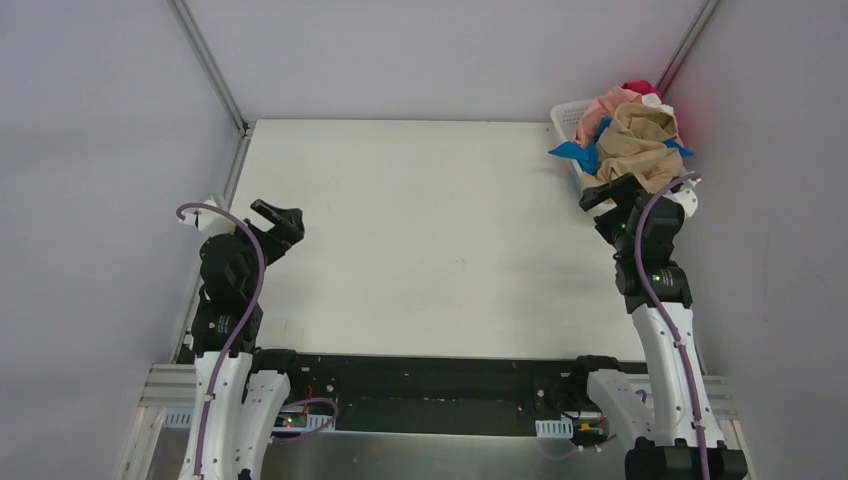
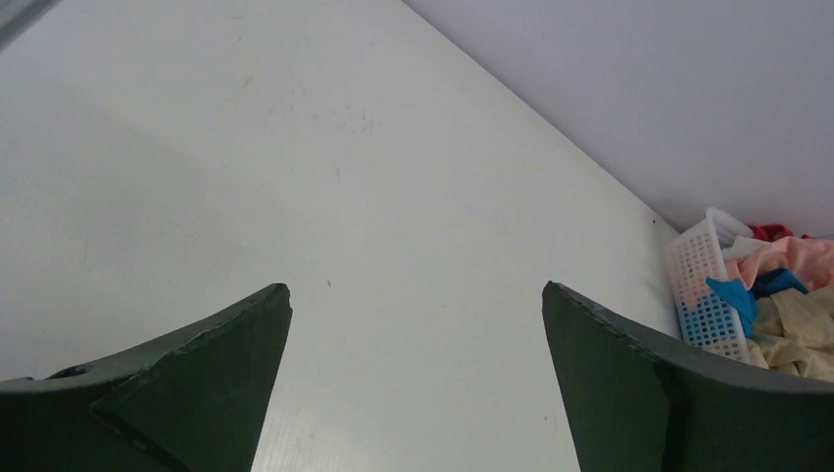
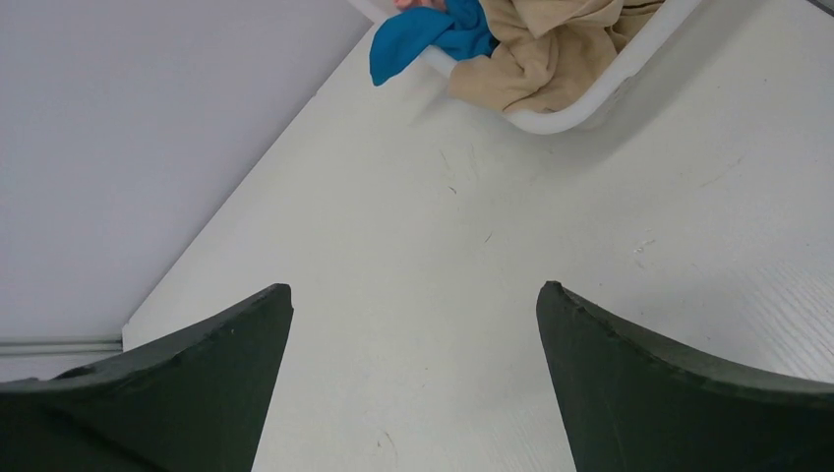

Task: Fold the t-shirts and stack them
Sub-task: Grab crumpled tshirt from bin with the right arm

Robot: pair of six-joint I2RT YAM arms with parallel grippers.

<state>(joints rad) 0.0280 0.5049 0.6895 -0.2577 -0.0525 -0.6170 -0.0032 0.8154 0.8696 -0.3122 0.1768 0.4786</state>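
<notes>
The t-shirts lie crumpled in a white lattice basket [image 1: 568, 118] at the table's far right corner. A tan shirt [image 1: 640, 145] is on top, over a bright blue one [image 1: 578, 155], a salmon pink one [image 1: 605, 108] and a red one [image 1: 640, 88]. My right gripper [image 1: 606, 192] is open and empty just in front of the basket. In the right wrist view the tan shirt [image 3: 551, 49] and blue shirt [image 3: 423, 39] hang over the basket rim [image 3: 590, 103], beyond my open gripper [image 3: 413, 295]. My left gripper [image 1: 278, 216] is open and empty at the left, far from the shirts.
The white table [image 1: 420, 230] is walled by grey panels at the back and both sides. In the left wrist view my gripper [image 2: 416, 290] faces bare table, with the basket [image 2: 703, 295] and shirts far off at the right edge.
</notes>
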